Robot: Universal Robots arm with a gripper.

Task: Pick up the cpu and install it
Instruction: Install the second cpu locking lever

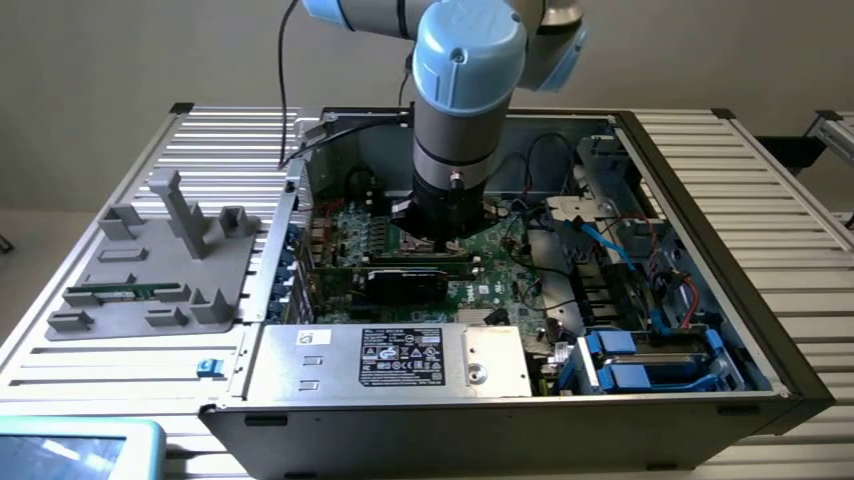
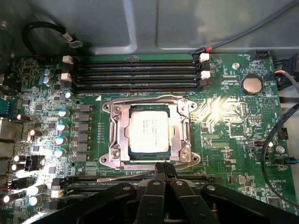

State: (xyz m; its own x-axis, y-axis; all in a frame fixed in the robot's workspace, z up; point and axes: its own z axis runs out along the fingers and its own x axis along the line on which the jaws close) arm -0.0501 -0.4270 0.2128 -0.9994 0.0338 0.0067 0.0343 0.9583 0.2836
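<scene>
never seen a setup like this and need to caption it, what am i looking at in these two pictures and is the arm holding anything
It is a robot arm working inside an open computer case that lies on a slatted metal table. The exterior view looks at the scene from off the arm; the wrist view comes from a camera on the arm's wrist, looking down at the green motherboard. The black gripper is shut and holds nothing. The cpu, a silvery square chip, already sits in its metal-framed socket. On the exterior view's left, a grey parts tray holds a green memory stick.
</scene>
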